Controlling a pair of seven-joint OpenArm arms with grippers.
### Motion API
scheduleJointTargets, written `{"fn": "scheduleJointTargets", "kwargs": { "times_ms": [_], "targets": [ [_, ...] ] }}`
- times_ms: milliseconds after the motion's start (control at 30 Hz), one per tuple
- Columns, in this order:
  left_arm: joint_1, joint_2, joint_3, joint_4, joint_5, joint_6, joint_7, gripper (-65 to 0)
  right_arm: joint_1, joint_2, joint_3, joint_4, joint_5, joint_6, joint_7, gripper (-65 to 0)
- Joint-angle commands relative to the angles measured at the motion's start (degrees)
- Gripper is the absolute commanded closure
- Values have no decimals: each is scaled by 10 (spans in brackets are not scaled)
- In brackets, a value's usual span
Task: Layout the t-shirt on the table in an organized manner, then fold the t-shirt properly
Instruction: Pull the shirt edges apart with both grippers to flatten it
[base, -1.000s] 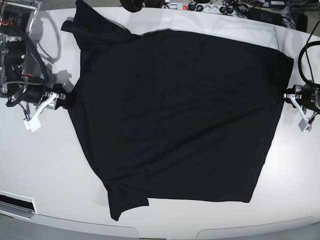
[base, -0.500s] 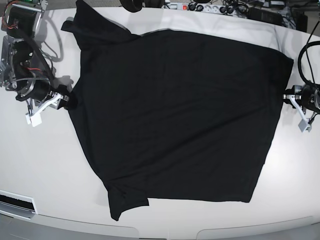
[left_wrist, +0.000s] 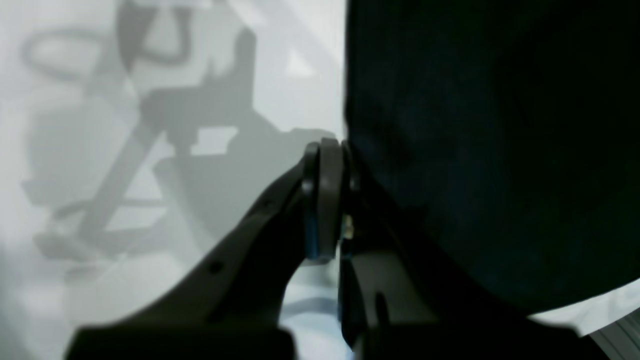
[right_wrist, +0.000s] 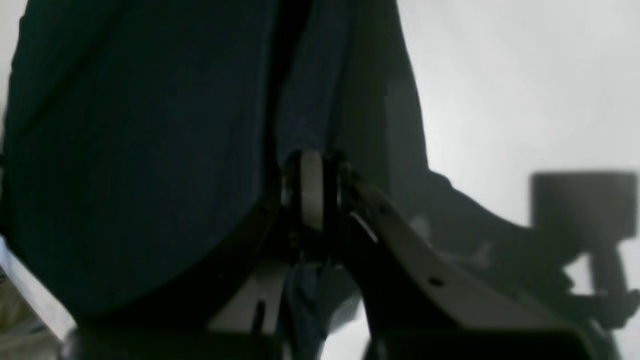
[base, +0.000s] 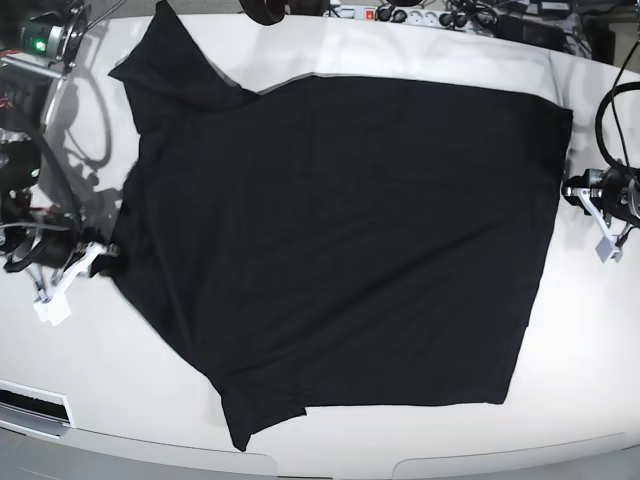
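The black t-shirt (base: 340, 240) lies spread nearly flat on the white table (base: 100, 380), with one sleeve at the far left and the other at the near left. My right gripper (base: 108, 252) is at the shirt's left edge, shut on a fold of the fabric (right_wrist: 125, 150); the wrist view shows its pads (right_wrist: 312, 165) pressed together with cloth rising from them. At the shirt's right edge my left gripper (base: 568, 190) is shut on the hem, and the fabric (left_wrist: 500, 150) runs off from its closed tips (left_wrist: 332, 150).
A power strip with cables (base: 400, 14) and a dark round object (base: 265, 10) sit along the table's far edge. The right arm's body (base: 30, 200) stands at the left edge. The table's rounded front rim (base: 330, 465) runs just below the shirt.
My right gripper has shut on the shirt's left edge and moved toward the front left, dragging the far part of the shirt leftward. The left gripper has shifted only slightly left.
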Motion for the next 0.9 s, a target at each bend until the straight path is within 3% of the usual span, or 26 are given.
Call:
{"fn": "scheduleJointTargets", "kwargs": {
  "times_ms": [0, 300, 467, 600, 667, 800, 867],
  "targets": [
    [-10, -15, -4, 6, -5, 0, -3, 0, 17, 19, 2, 16, 2, 3, 7, 0],
    [-10, -16, -4, 6, -5, 0, -3, 0, 57, 83, 2, 19, -16, -9, 9, 0],
    [-10, -15, -4, 6, -5, 0, -2, 0, 60, 86, -3, 19, 15, 10, 17, 0],
    [-10, -16, -4, 6, -4, 0, -2, 0, 60, 86, -33, 19, -36, 9, 20, 0],
    [-10, -18, -4, 6, -4, 0, -2, 0, 59, 86, -54, 19, -65, -18, 20, 0],
    [-15, -30, -4, 6, -5, 0, -3, 0, 72, 87, -78, 19, -133, -110, 4, -261],
    [-21, -40, -4, 6, -5, 0, -3, 0, 83, 89, -75, 23, -137, -133, 0, -309]
  ]
}}
